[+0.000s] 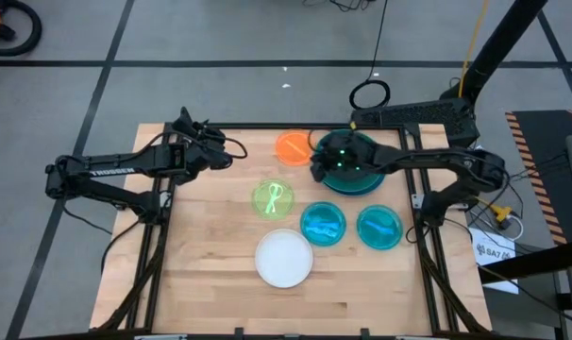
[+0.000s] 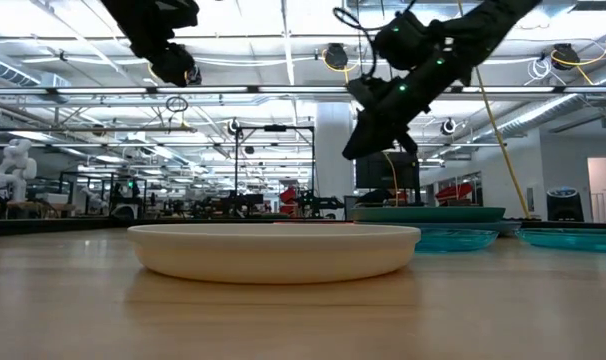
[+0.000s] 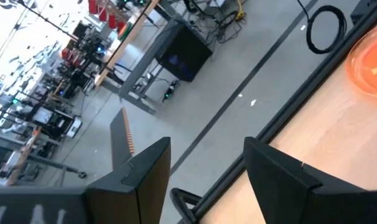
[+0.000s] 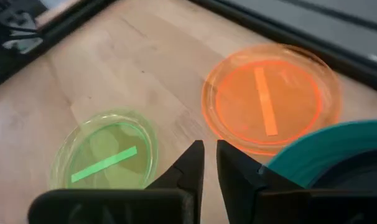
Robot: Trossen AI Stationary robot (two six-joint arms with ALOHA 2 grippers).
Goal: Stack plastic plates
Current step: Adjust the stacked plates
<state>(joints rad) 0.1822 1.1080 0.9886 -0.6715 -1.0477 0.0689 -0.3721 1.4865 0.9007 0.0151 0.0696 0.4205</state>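
Two small plates (image 1: 324, 224) side by side, medium plate (image 1: 284, 258) in front, stack (image 1: 359, 178) behind.

A big open robotics lab is stretching out behind the table (image 2: 63, 300): ceiling light strips (image 2: 73, 60) are glowing overhead, benches (image 2: 233, 205) crowded with gear are running far back, a white humanoid robot (image 2: 13, 170) is standing off left, and cables (image 1: 369, 94) are lying on the grey floor (image 1: 220, 85).
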